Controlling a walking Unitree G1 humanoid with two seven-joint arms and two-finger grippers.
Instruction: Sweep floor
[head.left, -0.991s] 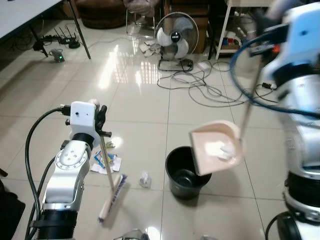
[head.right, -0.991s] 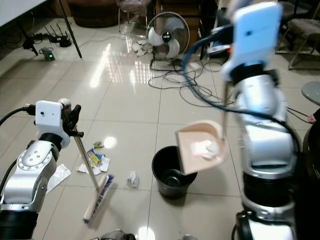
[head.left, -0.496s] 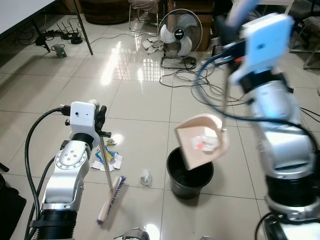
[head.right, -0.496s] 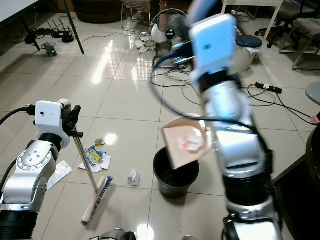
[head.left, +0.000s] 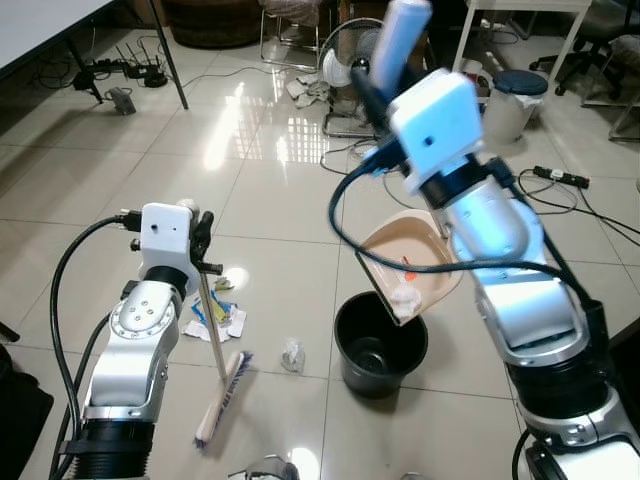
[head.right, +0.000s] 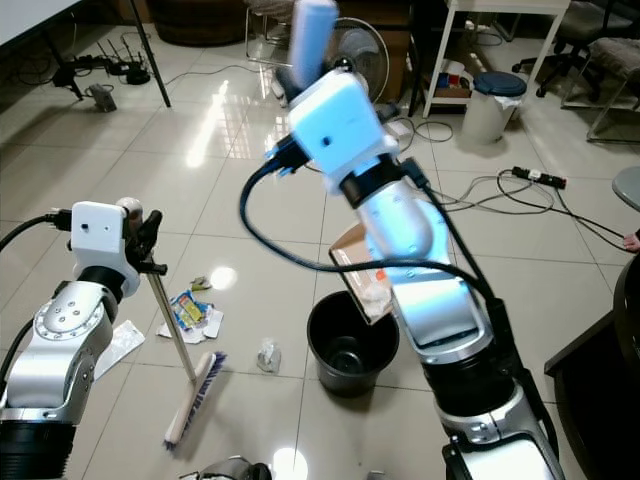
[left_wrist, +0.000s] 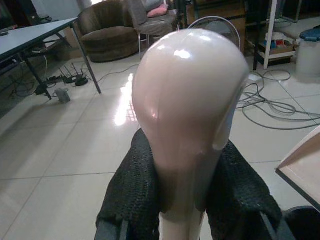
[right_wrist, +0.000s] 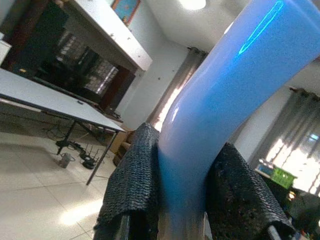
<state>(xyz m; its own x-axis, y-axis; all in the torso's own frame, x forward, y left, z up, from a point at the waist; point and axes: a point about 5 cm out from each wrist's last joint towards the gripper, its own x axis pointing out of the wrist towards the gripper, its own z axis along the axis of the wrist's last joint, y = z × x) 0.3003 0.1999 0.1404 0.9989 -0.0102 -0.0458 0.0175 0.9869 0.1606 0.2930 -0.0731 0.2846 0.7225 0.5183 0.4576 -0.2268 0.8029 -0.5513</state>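
Right arm has swung in toward the centre since a second ago, and the dustpan (head.left: 415, 265) went from nearly level beside the bin to tipped steeply, low edge over the bin (head.left: 380, 345) mouth. White scraps and a small red bit sit at the pan's lower lip, right above the opening; can't tell if any are dropping.

Right gripper (right_wrist: 182, 192) is clamped on the blue dustpan handle (right_wrist: 215, 95), black fingers (right_wrist: 132, 180) pressed on both sides. Handle sticks up and away from the robot above the wrist box.

Left gripper (left_wrist: 182, 200) is closed around the pale broom handle (left_wrist: 187, 115), just under its rounded knob, padded fingers (left_wrist: 132, 185) touching it on both sides. Left arm pose matches the earlier frames. Broom shaft (head.left: 212, 325) runs down from the gripper, slightly tilted, to the broom head (head.left: 222, 398) lying on the tiles left of the bin.

Litter on the floor: coloured wrappers (head.left: 215, 318) just behind the shaft, a crumpled clear piece (head.left: 291, 355) between broom head and bin, touching neither.

Background: standing fan (head.left: 345, 60) with loose cables, desk legs far left, white lidded pail (head.left: 505, 100) far right.
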